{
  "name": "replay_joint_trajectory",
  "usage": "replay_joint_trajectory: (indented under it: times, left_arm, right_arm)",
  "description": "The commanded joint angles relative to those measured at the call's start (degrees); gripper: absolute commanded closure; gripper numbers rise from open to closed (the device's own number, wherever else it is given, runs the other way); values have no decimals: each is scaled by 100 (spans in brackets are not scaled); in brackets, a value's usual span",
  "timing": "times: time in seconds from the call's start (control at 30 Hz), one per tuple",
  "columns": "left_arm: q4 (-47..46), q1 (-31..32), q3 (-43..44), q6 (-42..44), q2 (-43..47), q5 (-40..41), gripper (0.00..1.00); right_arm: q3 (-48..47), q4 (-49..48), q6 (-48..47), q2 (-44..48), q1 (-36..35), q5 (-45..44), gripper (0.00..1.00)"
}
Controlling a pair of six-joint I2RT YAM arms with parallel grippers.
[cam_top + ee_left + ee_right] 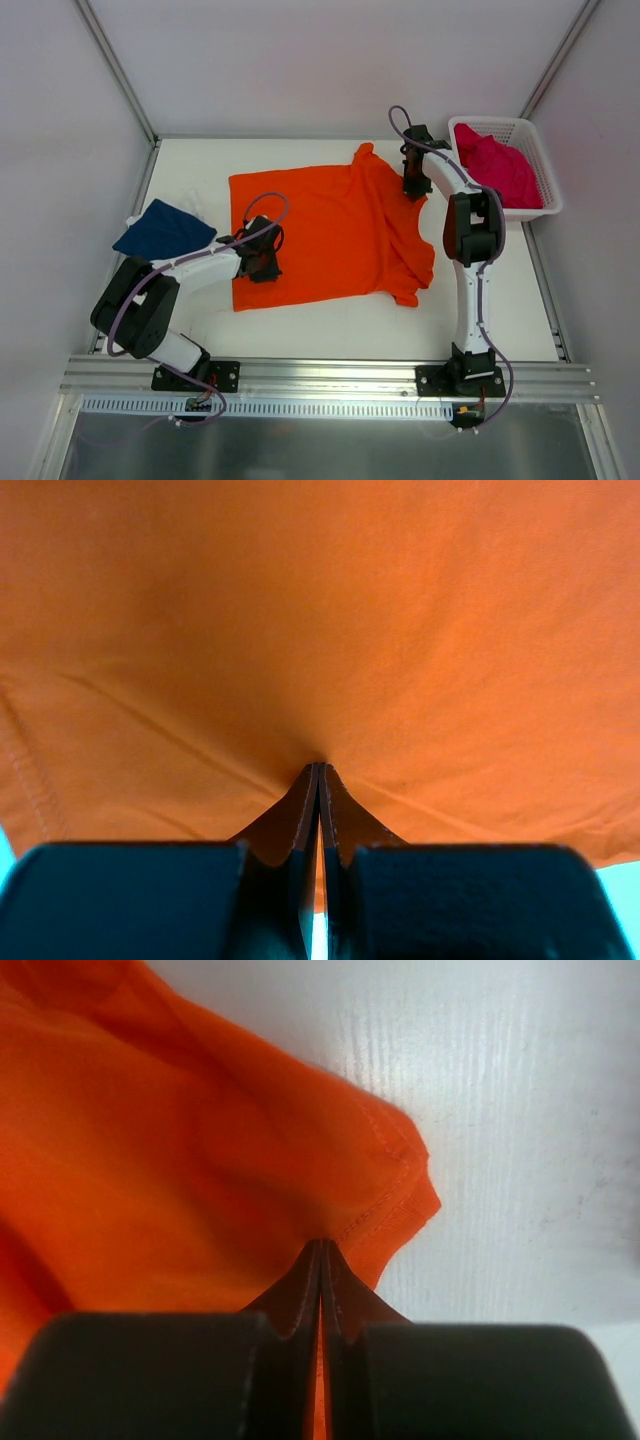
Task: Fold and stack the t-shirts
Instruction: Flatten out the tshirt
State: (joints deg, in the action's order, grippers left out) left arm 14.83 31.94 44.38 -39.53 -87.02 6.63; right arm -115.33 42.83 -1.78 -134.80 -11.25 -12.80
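Observation:
The orange t-shirt (330,230) lies spread on the white table. My left gripper (262,262) is shut on the orange t-shirt's cloth (330,630) near its left lower edge. My right gripper (412,187) is shut on the same shirt at its right collar or shoulder corner (390,1185). The navy blue t-shirt (163,229) lies folded at the far left. The magenta pink t-shirt (497,165) lies crumpled in the white mesh basket (547,192) at the back right.
The table's side rails run along the left and right edges. The basket stands just right of the right arm. Bare white table (330,325) lies in front of the orange shirt.

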Motion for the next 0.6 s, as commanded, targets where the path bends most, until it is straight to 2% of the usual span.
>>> replay_joint_trajectory:
  times: [0.0, 0.3, 0.43, 0.57]
  left_arm:
    - [354, 49, -412, -125, 317, 162, 100]
    - [521, 49, -799, -116, 660, 383, 100]
    - [530, 49, -843, -134, 818, 347, 100]
    - [609, 49, -782, -64, 1222, 444, 100]
  right_arm:
    - [-376, 393, 117, -46, 114, 32, 99]
    - [-614, 771, 125, -81, 395, 312, 99]
    - [-351, 631, 152, 182, 395, 716, 99]
    - [325, 218, 161, 752, 360, 1007, 100]
